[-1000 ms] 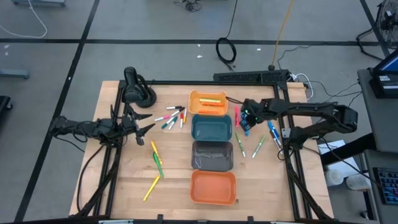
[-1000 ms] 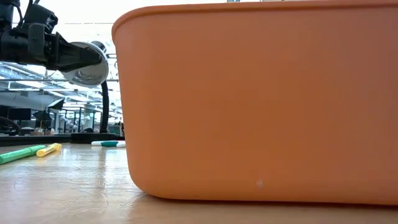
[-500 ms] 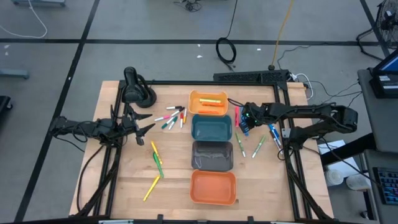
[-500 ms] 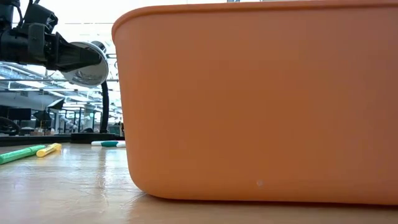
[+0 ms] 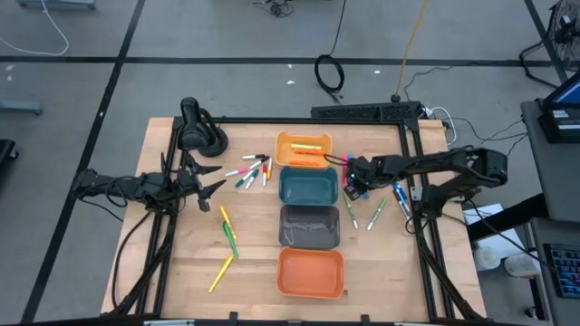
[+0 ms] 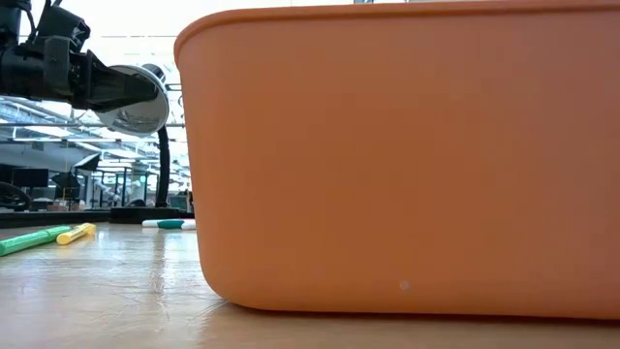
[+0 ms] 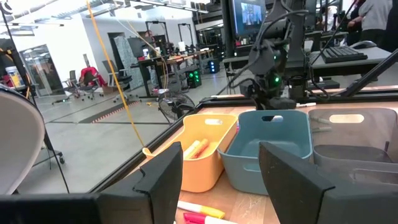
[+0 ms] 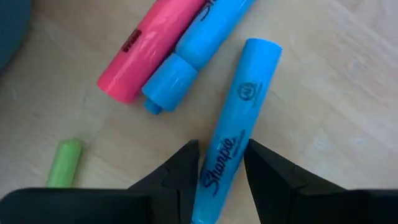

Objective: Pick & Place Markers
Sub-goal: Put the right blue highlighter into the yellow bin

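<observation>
Claw movement was the one change: the right claw [image 5: 354, 187] had lowered toward the worktop, ending just beside the teal bin's [image 5: 308, 186] right wall. The left claw [image 5: 214, 185] had not moved, waiting at 9 o'clock with its fingers spread and empty.

Close up, the right claw [image 8: 221, 163] had a blue marker [image 8: 239, 118] between its two open fingers. Beside it lay a second blue marker [image 8: 193, 46], a pink marker [image 8: 152, 46] and a green marker [image 8: 64, 163], all flat on the wood.

Four bins stood in a column down the middle: light orange bin [image 5: 305, 150] at 12 o'clock holding at least one yellow marker [image 5: 311, 146], then teal, grey bin [image 5: 309, 225], and orange bin [image 5: 311, 272] at 6 o'clock.

Loose markers fell into three groups: a cluster [image 5: 251, 169] left of the light orange bin, too small to count; three at 7 o'clock, two yellow and one green [image 5: 232, 237]; and several at 3 o'clock near the right claw.
</observation>
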You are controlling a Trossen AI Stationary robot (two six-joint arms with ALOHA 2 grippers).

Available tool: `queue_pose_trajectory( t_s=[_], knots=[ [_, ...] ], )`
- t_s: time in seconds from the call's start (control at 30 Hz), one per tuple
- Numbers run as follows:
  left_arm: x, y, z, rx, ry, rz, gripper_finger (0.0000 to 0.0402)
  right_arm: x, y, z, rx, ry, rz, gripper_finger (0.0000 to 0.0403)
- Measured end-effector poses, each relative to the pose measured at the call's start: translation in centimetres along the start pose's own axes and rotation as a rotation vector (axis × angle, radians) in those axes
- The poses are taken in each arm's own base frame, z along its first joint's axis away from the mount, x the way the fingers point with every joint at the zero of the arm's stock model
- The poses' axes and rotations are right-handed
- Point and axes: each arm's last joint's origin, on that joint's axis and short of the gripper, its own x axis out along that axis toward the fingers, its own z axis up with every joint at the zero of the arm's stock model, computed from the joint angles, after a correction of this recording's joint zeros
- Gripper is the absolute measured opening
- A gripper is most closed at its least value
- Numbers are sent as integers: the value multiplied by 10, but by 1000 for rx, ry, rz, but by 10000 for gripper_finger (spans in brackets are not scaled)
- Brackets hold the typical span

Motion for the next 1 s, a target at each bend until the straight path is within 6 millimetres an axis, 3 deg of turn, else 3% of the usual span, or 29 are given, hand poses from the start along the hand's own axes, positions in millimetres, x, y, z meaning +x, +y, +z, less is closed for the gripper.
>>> queue_pose_trajectory(
  t_s=[0.4,0.57,0.67,1.0],
  knots=[
    [0,0,0,0,0,0,214,12,1,-2,-59,47,-57,115],
    [0,0,0,0,0,0,214,11,0,-3,-103,51,-62,76],
    [0,0,0,0,0,0,214,5,-1,-2,-127,29,-47,45],
    [0,0,0,0,0,0,214,-40,-11,-1,-104,-152,79,44]
  ],
)
